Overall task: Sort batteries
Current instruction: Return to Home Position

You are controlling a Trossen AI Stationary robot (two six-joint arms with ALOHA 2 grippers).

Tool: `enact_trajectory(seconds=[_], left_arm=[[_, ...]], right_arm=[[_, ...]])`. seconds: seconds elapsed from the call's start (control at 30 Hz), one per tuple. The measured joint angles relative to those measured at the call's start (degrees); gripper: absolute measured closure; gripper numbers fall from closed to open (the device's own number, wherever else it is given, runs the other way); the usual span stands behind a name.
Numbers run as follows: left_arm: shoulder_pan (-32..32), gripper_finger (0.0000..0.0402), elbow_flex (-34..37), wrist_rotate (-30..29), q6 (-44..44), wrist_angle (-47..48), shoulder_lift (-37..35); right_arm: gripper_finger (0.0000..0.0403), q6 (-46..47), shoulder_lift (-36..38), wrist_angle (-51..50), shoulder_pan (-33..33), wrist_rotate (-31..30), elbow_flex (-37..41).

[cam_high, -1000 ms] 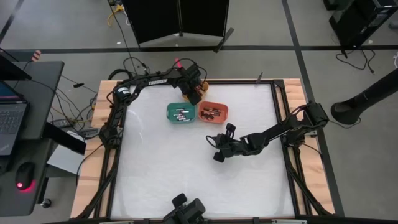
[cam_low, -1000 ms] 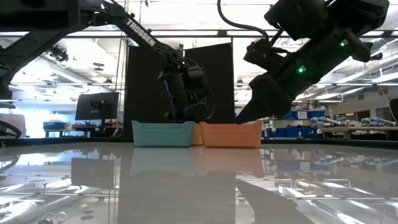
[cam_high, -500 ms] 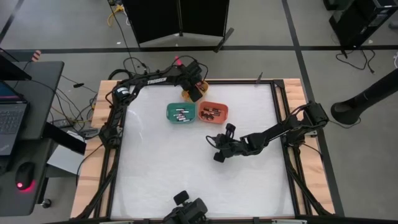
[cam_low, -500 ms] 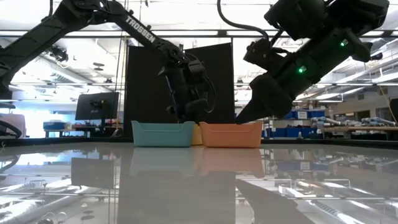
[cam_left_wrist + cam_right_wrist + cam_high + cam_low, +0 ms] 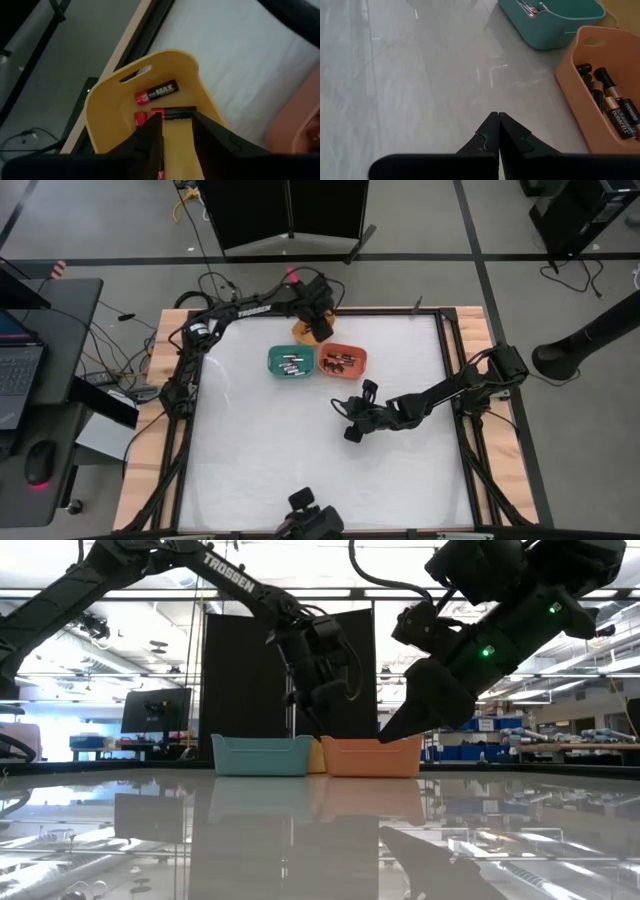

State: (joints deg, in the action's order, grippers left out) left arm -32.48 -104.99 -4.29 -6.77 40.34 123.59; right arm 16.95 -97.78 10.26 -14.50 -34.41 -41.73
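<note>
Hovering above the yellow bin (image 5: 107,100) at 12 o'clock, the left gripper (image 5: 176,122) holds its fingers apart. Right gripper (image 5: 498,117), fingers together, hangs mid-counter (image 5: 250,440).

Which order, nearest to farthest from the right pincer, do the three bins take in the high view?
1. Orange bin, just beyond the right pincer.
2. Green bin, beside it on the left arm's side.
3. Yellow bin, farthest back, under the left pincer.

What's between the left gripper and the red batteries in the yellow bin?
Nothing visible. The left gripper hangs open above the yellow bin; the red batteries lie uncovered on its floor. The right gripper, shut, is away over the table.
</note>
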Motion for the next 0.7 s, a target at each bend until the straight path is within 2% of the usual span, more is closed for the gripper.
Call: enact_trajectory(seconds=[0.47, 0.57, 0.7], left_arm=[[0.02, 0.0198, 0.0, -3.33, -2.6, 4.59, -1.6], [-0.01, 0.0191, 1.97, -3.82, -3.6, 4.4, -3.02], [-0.01, 0.0191, 7.97, -4.53, -3.82, -1.38, -6.44]], right_arm=[[0.0393, 0.02, 0.0, -0.45, 0.0, 0.04, -0.02], [0.0393, -0.58, 0.0, -1.53, 0.02, 0.04, -0.03], [0.0395, -2.03, 0.0, -2.72, 1.05, 0.02, -0.03]])
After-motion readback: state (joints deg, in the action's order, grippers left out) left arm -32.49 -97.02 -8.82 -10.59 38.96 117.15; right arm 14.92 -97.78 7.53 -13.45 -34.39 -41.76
